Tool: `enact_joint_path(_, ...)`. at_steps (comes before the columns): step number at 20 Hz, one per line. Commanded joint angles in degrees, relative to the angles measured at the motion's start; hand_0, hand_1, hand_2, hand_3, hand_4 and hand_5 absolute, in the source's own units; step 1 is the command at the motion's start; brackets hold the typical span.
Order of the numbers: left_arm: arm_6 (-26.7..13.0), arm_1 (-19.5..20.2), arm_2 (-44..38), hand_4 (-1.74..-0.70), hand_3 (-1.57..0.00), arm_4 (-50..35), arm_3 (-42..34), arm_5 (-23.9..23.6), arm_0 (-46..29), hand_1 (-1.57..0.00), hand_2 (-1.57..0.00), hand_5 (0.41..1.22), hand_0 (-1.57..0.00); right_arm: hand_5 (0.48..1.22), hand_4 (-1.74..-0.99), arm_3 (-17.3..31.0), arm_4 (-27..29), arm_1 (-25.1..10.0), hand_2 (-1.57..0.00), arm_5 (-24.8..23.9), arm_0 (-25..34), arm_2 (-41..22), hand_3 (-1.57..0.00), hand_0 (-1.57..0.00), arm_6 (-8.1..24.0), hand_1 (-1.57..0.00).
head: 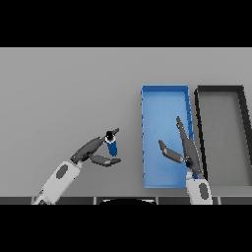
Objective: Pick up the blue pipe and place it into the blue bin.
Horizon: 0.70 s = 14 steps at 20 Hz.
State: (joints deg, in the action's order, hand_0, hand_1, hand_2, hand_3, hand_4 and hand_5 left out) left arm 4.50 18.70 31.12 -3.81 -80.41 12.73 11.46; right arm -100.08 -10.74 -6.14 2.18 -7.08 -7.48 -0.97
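Note:
The blue pipe is a short blue tube with a dark top end, standing roughly upright just left of the blue bin. My left hand reaches in from the lower left, its fingers and thumb spread open at the pipe from the left side. The blue bin is a long rectangular tray lying right of centre. My right hand hovers over the bin's right part with straight fingers pointing away and the thumb spread to the left, holding nothing.
A dark grey bin of similar shape sits directly right of the blue bin, its walls almost touching it. The grey table stretches to the left and far side.

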Motion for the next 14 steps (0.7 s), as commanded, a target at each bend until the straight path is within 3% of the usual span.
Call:
enact_joint_path(1,0.9,-0.8,-0.3,-1.15,0.00,-1.2,0.6,0.8,0.5,0.00,0.00,0.479,0.00,0.606,-1.202,0.6,0.1,0.1,0.00,0.3,-0.3,-0.1,0.00,0.00,-0.4,0.00)
enact_joint_path(5,3.1,-4.5,-0.6,-1.24,-0.01,-2.3,3.1,0.4,1.4,0.00,-0.04,0.558,0.00,0.605,-1.204,0.9,0.5,0.1,0.00,0.1,-0.3,0.4,0.00,0.00,-1.2,0.00)
enact_joint_path(6,3.1,-5.1,-1.0,-1.27,-0.04,-2.6,3.6,0.0,1.7,-0.04,-0.11,0.585,0.00,0.603,-1.196,0.7,0.1,0.1,0.00,-0.1,-0.5,0.2,0.00,0.00,-1.3,0.00)
enact_joint_path(8,2.4,-6.6,-1.0,-1.32,-0.22,-2.8,4.3,-0.7,1.8,-0.26,-0.36,0.651,-0.10,0.605,-1.198,0.7,1.2,0.1,0.00,0.4,-0.2,0.6,0.00,0.00,-0.6,0.00)
enact_joint_path(9,2.1,-7.6,-1.5,-1.34,-0.49,-4.1,4.6,-0.5,2.0,-0.46,-0.54,0.765,-0.29,0.605,-1.199,0.0,0.9,0.1,0.00,0.5,-0.9,0.2,0.00,0.00,-1.1,0.00)
enact_joint_path(11,2.2,-8.1,-1.0,-1.48,-0.88,-3.6,4.6,-1.2,1.2,-0.86,-0.90,0.929,-0.72,0.604,-1.198,0.4,1.0,0.2,0.00,0.4,-0.3,0.4,0.00,0.00,-0.1,0.00)
enact_joint_path(14,3.3,-7.6,0.3,-1.60,-1.17,-2.4,4.3,-0.4,1.3,-1.20,-1.23,1.072,-1.13,0.604,-1.198,-0.1,0.9,0.1,0.00,0.4,-1.1,0.3,0.00,0.00,-1.3,0.00)
